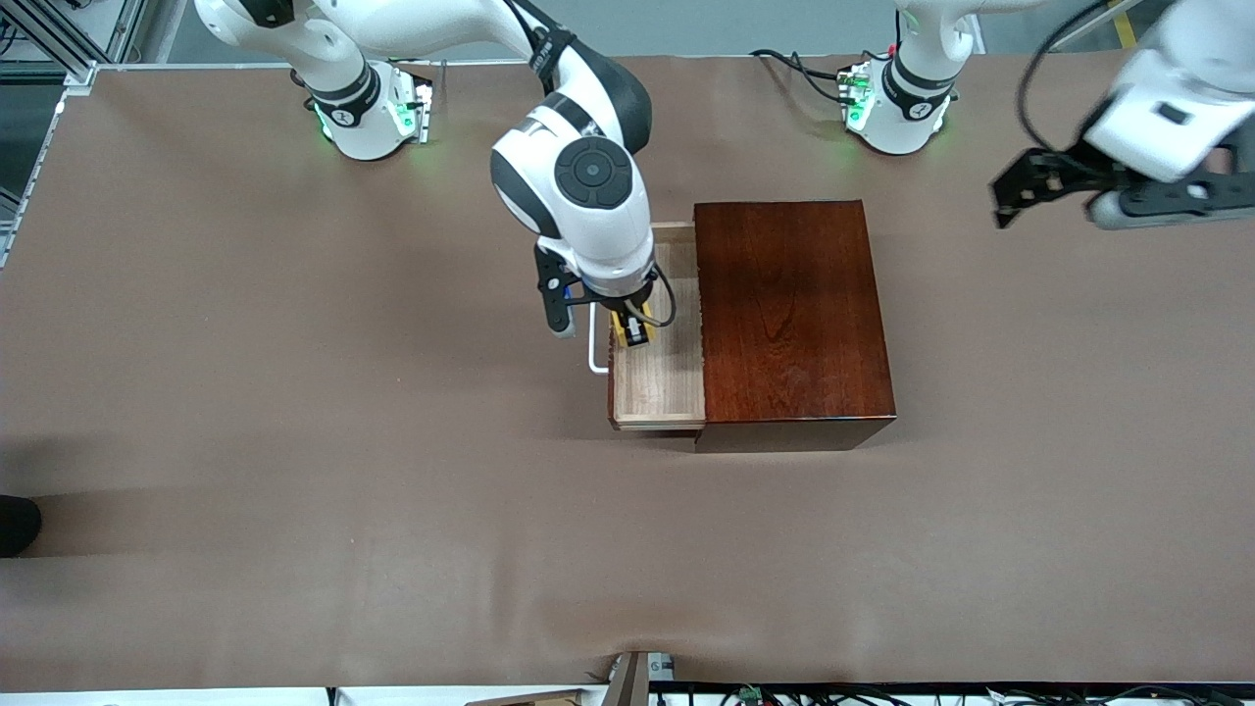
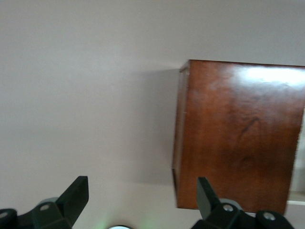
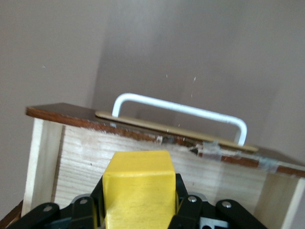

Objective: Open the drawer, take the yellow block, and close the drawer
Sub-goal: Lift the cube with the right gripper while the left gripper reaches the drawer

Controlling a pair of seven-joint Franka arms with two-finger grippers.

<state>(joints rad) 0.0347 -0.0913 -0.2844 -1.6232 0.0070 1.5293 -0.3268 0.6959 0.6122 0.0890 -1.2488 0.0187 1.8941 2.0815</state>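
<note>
The right tool (image 1: pixel 635 328) is clenched on the yellow block (image 3: pixel 138 188), its two black fingers (image 3: pixel 188 202) pressing the block's opposite sides. The right wrist view shows the block filling the gap between the fingers, with the pale inner wall of the drawer (image 1: pixel 657 378) rising just past it. In the front view the right tool reaches down into the pulled-out drawer, close to the front panel, and the block (image 1: pixel 632 326) shows as a sliver of yellow between the fingers. The block hangs above the drawer floor.

The white handle (image 3: pixel 183 112) arches from the outer face of the drawer's front panel. The drawer sticks out of the dark reddish-brown box (image 1: pixel 789 314) toward the right arm's end of the worktop (image 1: pixel 294 441).

The left tool (image 1: pixel 1020 191) hangs in the air over bare worktop at the left arm's end, well apart from the box, its fingers (image 2: pixel 76 193) spread wide and holding nothing. The left arm is moving. The left wrist view looks down on the box's glossy top (image 2: pixel 238 138).
</note>
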